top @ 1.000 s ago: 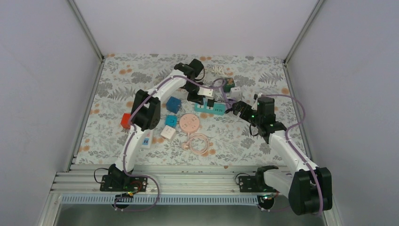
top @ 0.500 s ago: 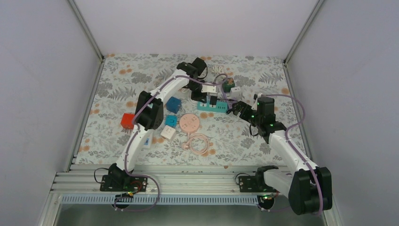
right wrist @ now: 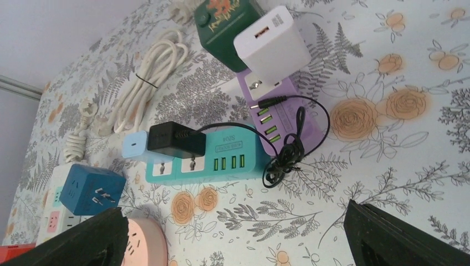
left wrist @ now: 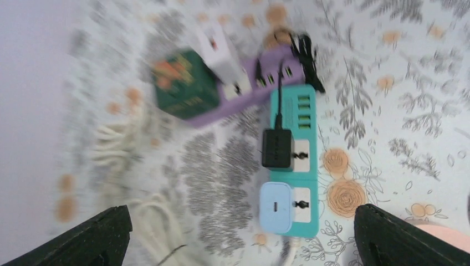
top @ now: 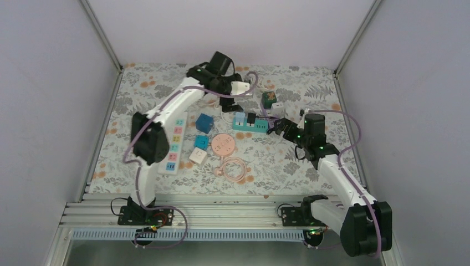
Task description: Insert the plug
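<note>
Floral table (top: 138,94) | teal strip (right wrist: 219,151): black adapter (right wrist: 176,140), blue plug (right wrist: 134,146) seated

Top camera: high at near side, looking down over floral table (top: 277,160). Wrist cameras look down closer (left blurred); all share teal power strip (top: 249,127) (left wrist: 306,166) (right wrist: 221,163).

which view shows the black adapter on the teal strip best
The right wrist view: the black adapter is sharp and close, sitting on the teal strip with its cord visible. The left wrist view shows it from above, slightly blurred. The top view shows only a tiny dark block.
</note>
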